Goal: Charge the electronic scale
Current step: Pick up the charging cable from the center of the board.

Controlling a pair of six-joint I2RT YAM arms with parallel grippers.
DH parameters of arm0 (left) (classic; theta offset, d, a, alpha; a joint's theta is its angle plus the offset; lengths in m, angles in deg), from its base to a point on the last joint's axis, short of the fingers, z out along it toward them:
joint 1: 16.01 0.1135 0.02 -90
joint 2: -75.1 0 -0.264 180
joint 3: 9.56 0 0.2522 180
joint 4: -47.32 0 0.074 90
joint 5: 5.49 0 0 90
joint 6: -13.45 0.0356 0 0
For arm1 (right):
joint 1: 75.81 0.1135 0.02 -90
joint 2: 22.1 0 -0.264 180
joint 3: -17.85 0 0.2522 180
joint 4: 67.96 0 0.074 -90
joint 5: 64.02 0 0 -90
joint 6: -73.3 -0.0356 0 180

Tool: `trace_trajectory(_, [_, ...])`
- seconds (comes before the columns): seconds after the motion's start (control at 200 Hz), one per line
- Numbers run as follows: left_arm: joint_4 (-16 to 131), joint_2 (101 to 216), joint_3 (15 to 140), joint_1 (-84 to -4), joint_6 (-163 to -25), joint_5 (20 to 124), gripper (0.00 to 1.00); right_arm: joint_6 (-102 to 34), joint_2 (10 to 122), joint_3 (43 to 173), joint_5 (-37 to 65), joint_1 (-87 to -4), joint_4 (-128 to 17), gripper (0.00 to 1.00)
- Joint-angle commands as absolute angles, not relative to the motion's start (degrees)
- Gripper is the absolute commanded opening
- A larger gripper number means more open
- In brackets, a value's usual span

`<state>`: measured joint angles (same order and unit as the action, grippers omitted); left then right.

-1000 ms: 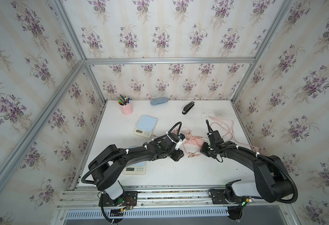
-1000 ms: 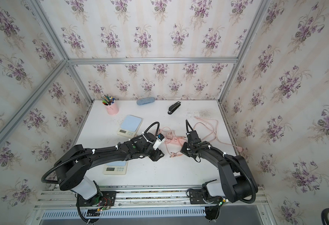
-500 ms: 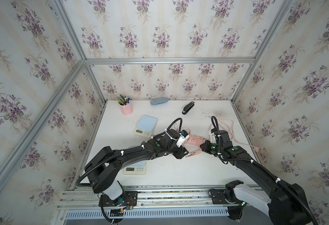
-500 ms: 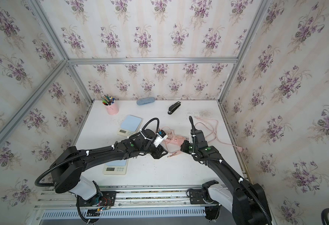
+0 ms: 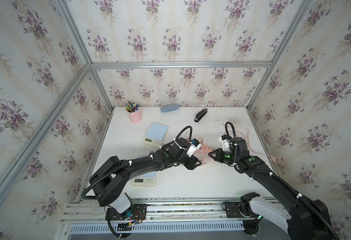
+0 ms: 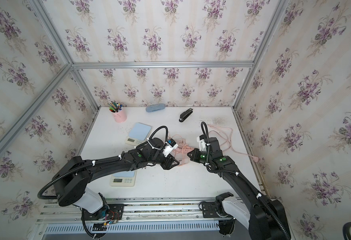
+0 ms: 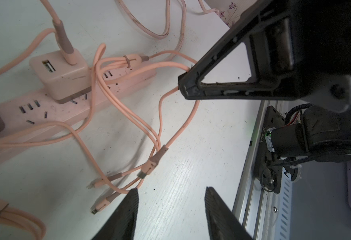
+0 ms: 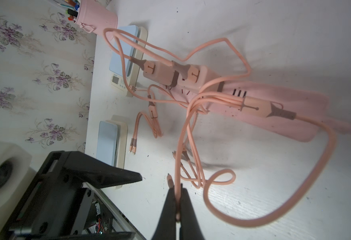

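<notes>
Low in a top view, the cream-and-blue electronic scale (image 5: 144, 180) sits half under the left arm. The right pincer (image 8: 176, 187) is clenched on a thin, rubbery pink charging cable (image 8: 178, 164). The left pincer (image 7: 171, 193) hangs released above its small plugs (image 7: 157, 158). Pulling may snag the tangled loops and drag the smooth pink power strip (image 7: 64, 110).

Tangled pink cables (image 7: 159, 153) drape over the power strip (image 7: 45, 108) and spill onto the table (image 5: 201, 187) in front of it, barring a clean reach. A charger block (image 7: 60, 76) stands on top of the strip. Farther in front of the strip the table lies bare and open; behind it, room runs to the stapler (image 5: 201, 114).
</notes>
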<state>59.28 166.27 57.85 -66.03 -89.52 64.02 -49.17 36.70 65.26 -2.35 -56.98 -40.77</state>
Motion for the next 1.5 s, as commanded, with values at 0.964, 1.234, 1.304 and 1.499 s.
trace_trajectory(0.964, [50.8, 167.7, 54.9, -65.8, -69.9, 69.9, 0.48, -53.3, 38.3, 67.0, -9.9, -57.3, -42.8, 0.00])
trace_trajectory(1.234, [53.3, 171.3, 57.5, -65.9, -67.6, 69.1, 0.31, -53.4, 38.5, 68.2, -9.5, -57.3, -41.8, 0.00])
trace_trajectory(1.304, [53.8, 170.4, 56.7, -65.9, -67.4, 69.8, 0.20, -53.4, 38.5, 68.6, -8.9, -57.3, -41.2, 0.00])
trace_trajectory(1.499, [57.8, 164.8, 55.3, -65.9, -65.6, 72.6, 0.00, -53.4, 38.8, 68.5, -8.9, -57.5, -41.4, 0.00])
